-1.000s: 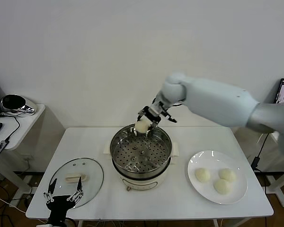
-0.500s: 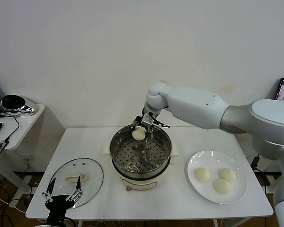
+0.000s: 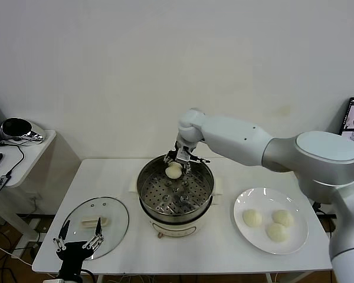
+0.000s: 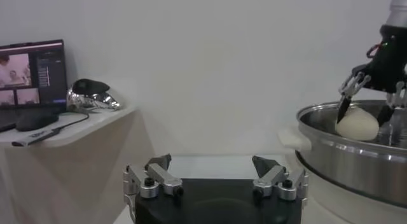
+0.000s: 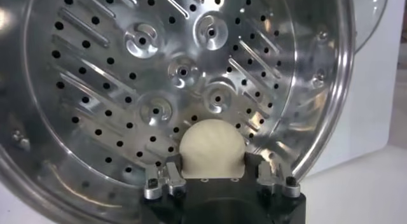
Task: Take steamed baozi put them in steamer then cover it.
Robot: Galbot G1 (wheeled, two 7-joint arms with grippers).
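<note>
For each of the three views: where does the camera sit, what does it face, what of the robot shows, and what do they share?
Head: high, facing down at table; right arm over steamer, left gripper by cover.
Left wrist: low, facing across; left gripper, right gripper afar.
Right wrist: facing down into steamer; right gripper open around baozi.
Shared: the baozi in the steamer shows in all three.

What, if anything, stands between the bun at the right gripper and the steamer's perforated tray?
Nothing visible. The bun sits between the open right gripper fingers, inside the steamer over its bare perforated tray.
</note>
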